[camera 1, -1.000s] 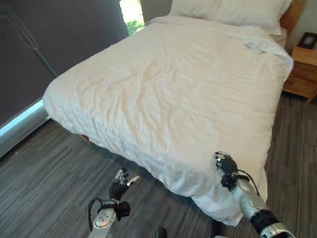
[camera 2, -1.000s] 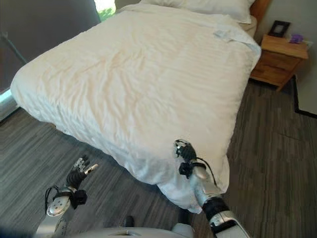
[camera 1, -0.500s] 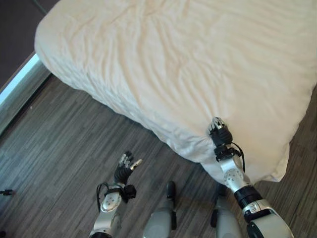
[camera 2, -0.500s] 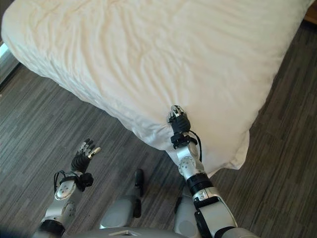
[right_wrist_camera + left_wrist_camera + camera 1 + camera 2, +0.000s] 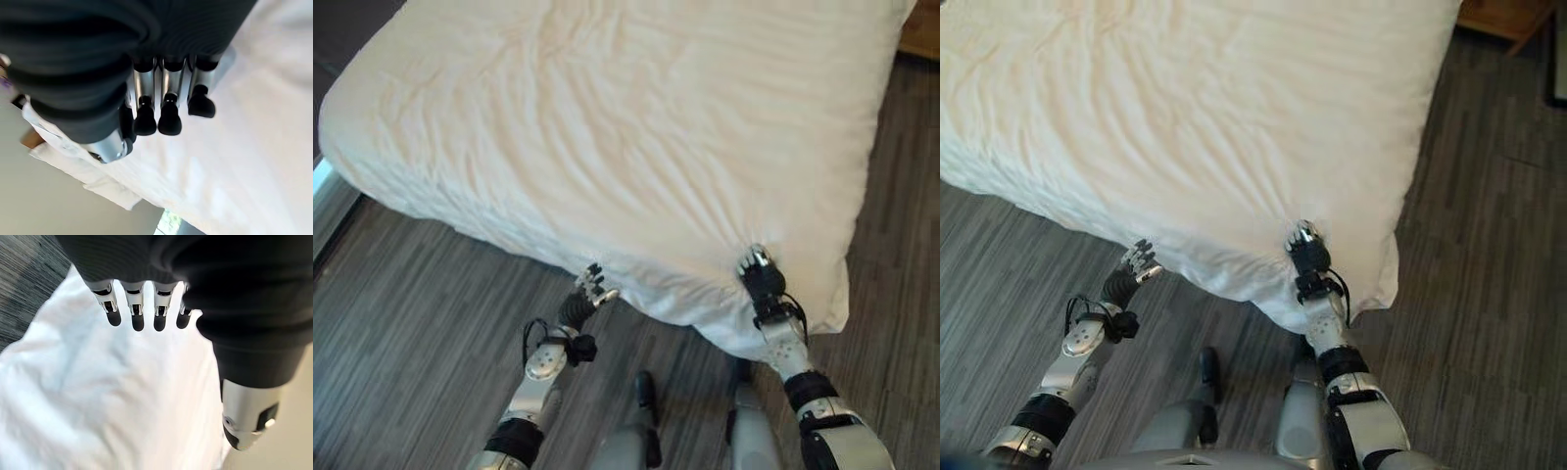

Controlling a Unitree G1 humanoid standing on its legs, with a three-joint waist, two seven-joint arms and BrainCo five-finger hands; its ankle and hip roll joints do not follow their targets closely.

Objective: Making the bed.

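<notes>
In the left eye view the white quilted duvet [image 5: 636,137] fills the upper frame, the left hand [image 5: 590,291] at its lower edge, the right hand [image 5: 759,277] lower right; the wrist views show the left hand's fingers [image 5: 133,311] open and empty, the right hand's curled shut on the duvet.

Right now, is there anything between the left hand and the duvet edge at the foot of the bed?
Nothing visible. The left hand is open and close to the duvet's hanging edge, with only bare floor below. The right hand rests on the duvet.
</notes>
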